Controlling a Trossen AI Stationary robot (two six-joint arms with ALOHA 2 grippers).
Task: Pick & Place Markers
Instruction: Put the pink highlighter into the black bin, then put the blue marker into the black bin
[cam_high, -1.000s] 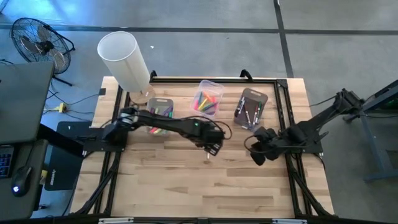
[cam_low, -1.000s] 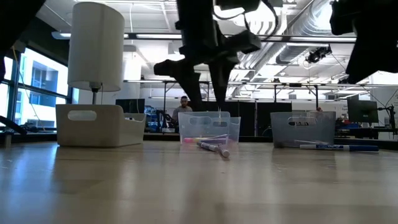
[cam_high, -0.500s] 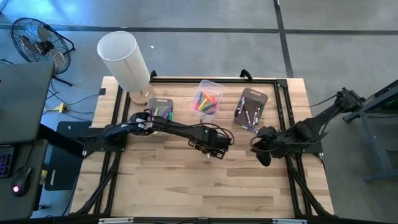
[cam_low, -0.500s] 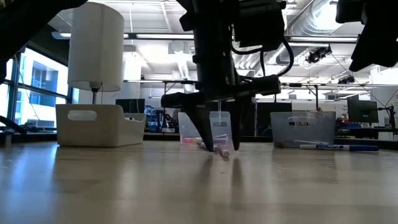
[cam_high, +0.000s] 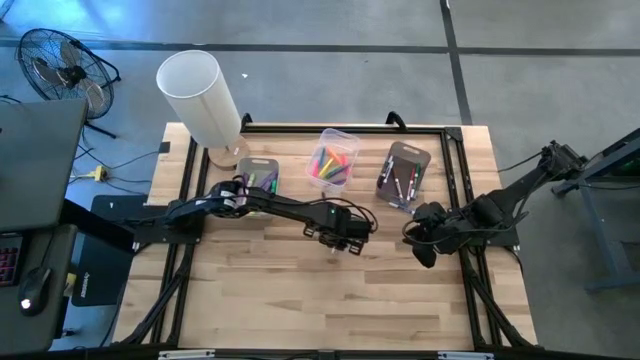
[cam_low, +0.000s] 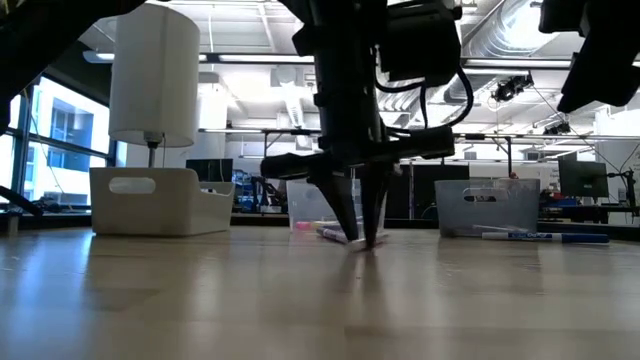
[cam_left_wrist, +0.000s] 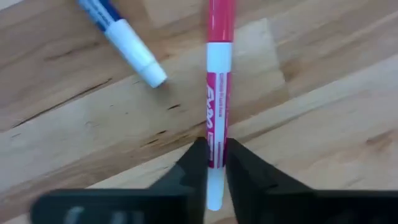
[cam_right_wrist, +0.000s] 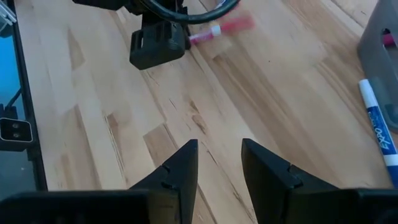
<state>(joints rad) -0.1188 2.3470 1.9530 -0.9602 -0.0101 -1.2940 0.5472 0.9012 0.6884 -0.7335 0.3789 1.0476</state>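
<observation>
On the wooden table (cam_left_wrist: 323, 124), a pink marker (cam_left_wrist: 217, 99) lies pinched between the left gripper's (cam_left_wrist: 211, 165) narrowed jaws.

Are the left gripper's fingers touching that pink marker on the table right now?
Touching. The left wrist view shows the left gripper with both fingers pressed against the pink marker, no gap either side.
</observation>
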